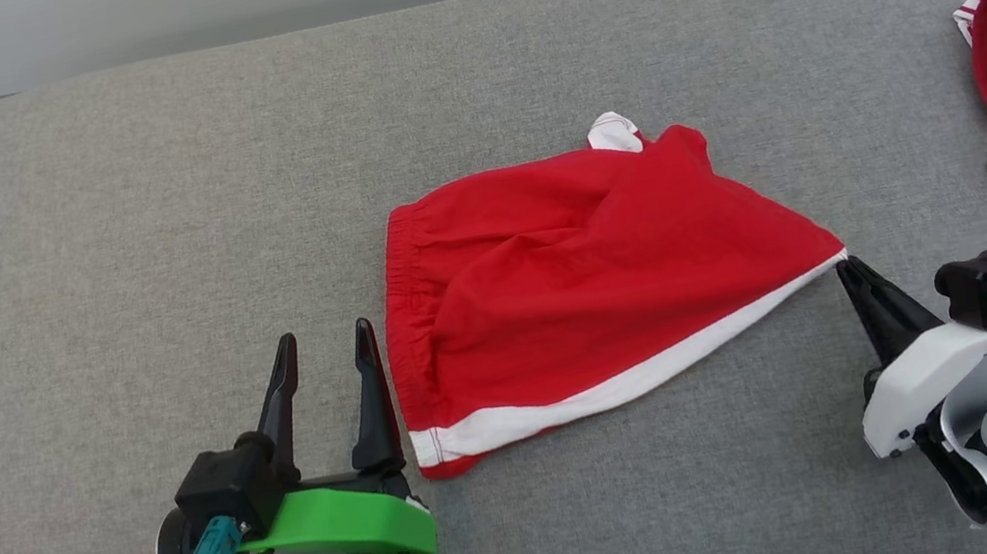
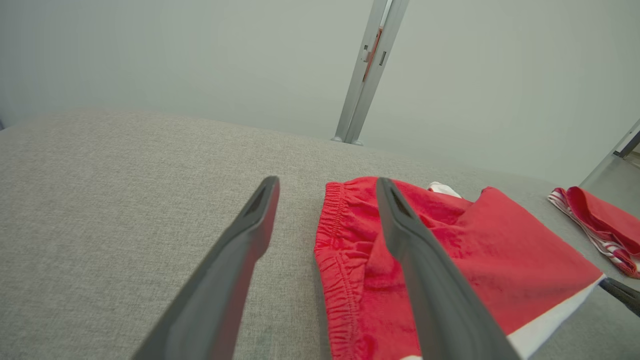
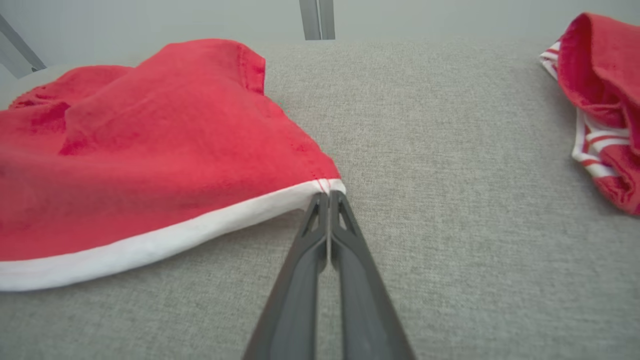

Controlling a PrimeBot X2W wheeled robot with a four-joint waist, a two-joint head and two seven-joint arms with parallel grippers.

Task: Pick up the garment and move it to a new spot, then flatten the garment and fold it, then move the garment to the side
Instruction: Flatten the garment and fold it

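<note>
Pinching garment [image 1: 578, 293] corner, right end effector [image 1: 842, 264] low, outstretched; left end effector [image 1: 325, 331] apart.

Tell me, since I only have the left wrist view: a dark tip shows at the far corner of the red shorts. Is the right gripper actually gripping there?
Observer: Yes. The right wrist view shows the right gripper shut on the white-trimmed corner of the red shorts.
Reviewer: Is that corner off the table?
Observer: Slightly, it seems: the hem beside the pinch casts a shadow on the table.
Reviewer: Where is the left gripper relative to the shorts?
Observer: In the head view the left gripper is open and holds nothing. It sits just left of the waistband edge, near the shorts' near-left corner.
</note>
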